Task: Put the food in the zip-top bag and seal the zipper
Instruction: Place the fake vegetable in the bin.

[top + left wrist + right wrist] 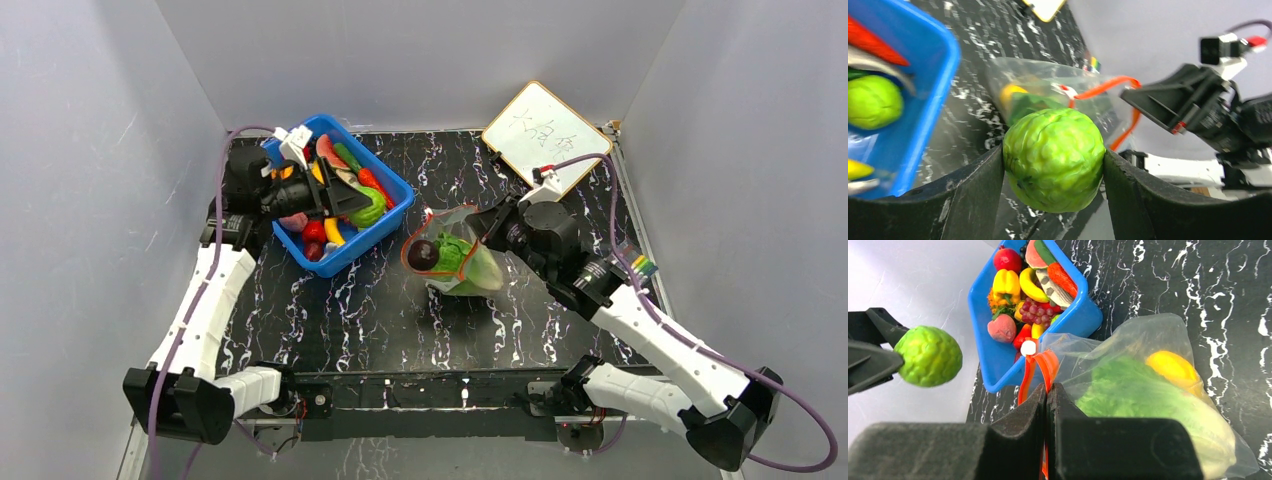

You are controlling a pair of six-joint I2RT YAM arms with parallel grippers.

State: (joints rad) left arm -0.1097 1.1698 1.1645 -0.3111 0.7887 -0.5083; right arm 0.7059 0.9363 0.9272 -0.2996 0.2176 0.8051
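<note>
My left gripper [355, 203] is shut on a bumpy green toy fruit [1054, 159] and holds it over the right rim of the blue bin, just left of the bag. The fruit also shows in the right wrist view [928, 356]. The clear zip-top bag [455, 262] lies mid-table with its mouth open toward the bin. It holds green lettuce [1133, 400], a yellow piece [1170, 367] and a dark plum [422, 255]. My right gripper [1047, 389] is shut on the red-orange zipper [1048, 365] and holds the mouth edge up.
The blue bin [392, 225] at the back left holds several more toy foods, among them a green lime [873, 100]. A white board [545, 135] leans at the back right. Grey walls close in three sides of the black marbled table.
</note>
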